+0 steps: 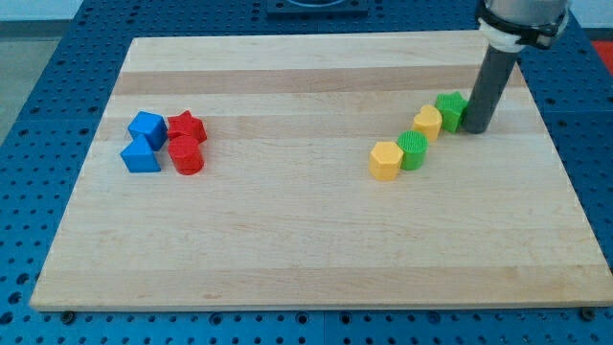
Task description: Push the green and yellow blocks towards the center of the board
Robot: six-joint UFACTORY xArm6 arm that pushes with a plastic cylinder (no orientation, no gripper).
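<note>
Looks like this one's only partly done: the four task blocks sit in a slanted chain on the view's right half of the desk (287,259), well apart from the middle, so most of the pushing is left, I'd say. From the lower left up, it's a yellow chunky block (385,160), a ribbed green cylinder (413,150), a second yellow block (428,122) and a green star-shaped block (450,110), each touching the next. No hand on this rig, so nothing to call apart or clamped; my tip (476,128) is just right of that top green block, seemingly touching it.
</note>
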